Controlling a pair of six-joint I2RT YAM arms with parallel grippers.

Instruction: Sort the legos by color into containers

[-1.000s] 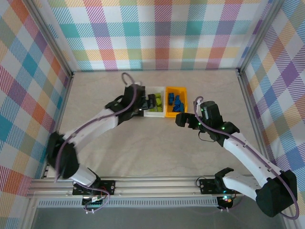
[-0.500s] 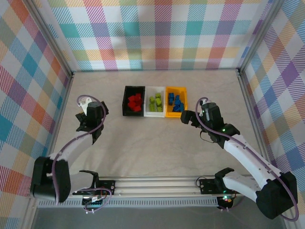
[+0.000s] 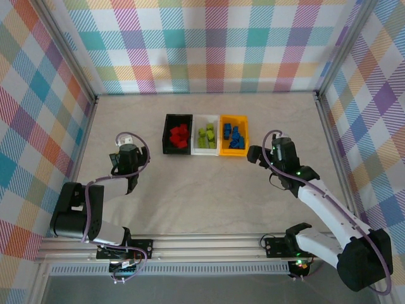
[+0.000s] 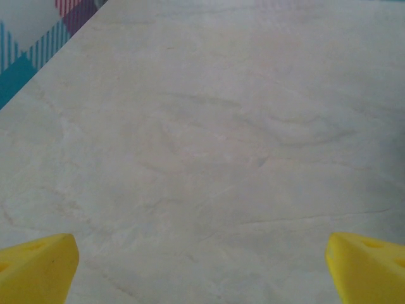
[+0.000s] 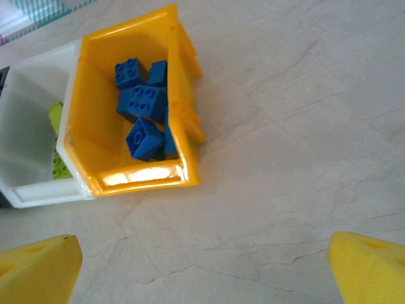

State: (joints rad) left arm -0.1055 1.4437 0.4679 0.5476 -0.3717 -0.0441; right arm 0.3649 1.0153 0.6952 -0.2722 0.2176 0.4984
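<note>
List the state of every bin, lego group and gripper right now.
black bin: upright, holds red legos
white bin: upright, holds green legos
yellow bin: upright, holds blue legos
left gripper: open, empty, over table
right gripper: open, empty, near yellow bin

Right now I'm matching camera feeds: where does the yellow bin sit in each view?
Top: yellow bin right of centre, rightmost of three bins.
Right wrist: yellow bin upper left, blue legos inside.
Left wrist: faces table left of the bins.
Shared landmark: white bin against its left side, in top and right wrist.
</note>
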